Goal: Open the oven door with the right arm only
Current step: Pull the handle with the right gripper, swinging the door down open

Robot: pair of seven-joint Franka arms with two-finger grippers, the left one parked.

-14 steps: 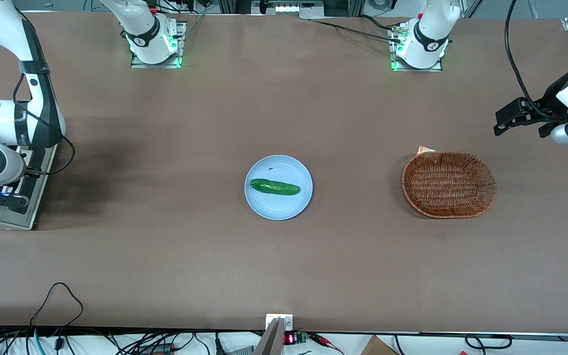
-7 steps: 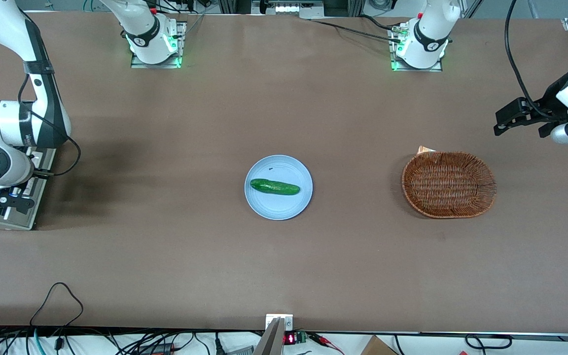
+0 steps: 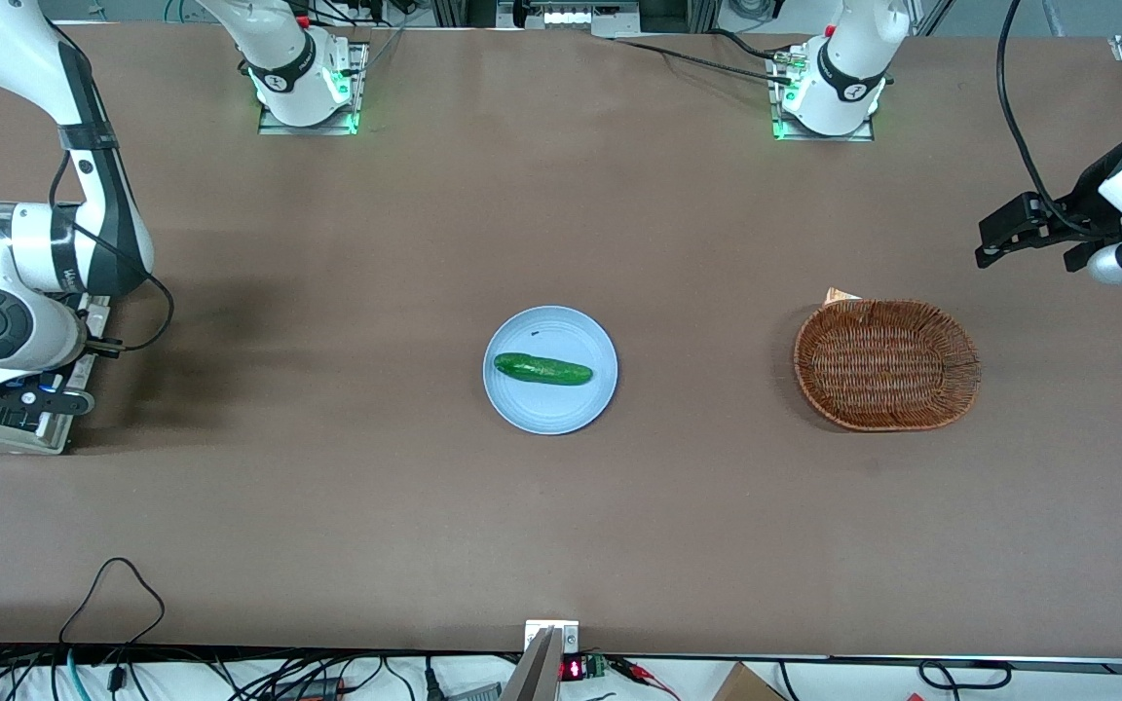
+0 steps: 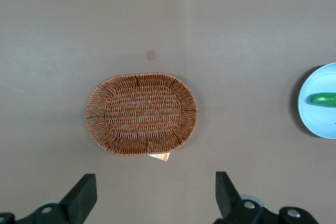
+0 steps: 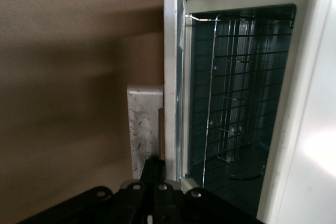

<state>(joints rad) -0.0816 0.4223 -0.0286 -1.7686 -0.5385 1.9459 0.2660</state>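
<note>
right arm (image 3: 16,282): shifted toward the table's middle, its gripper (image 3: 30,399) with it. oven door (image 3: 20,428): less of it shows beneath the gripper.

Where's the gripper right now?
The gripper is at the oven door, at the working arm's end of the table, its fingers by the door's silver handle.

The front view looks steeply down from high up and takes in the whole table (image 3: 561,195). The left wrist view looks straight down from nearer, sharing the basket (image 3: 887,365) and plate (image 3: 546,321) with it. The right wrist view peers past the gripper (image 5: 154,182), very close to the oven door (image 5: 170,77).
</note>
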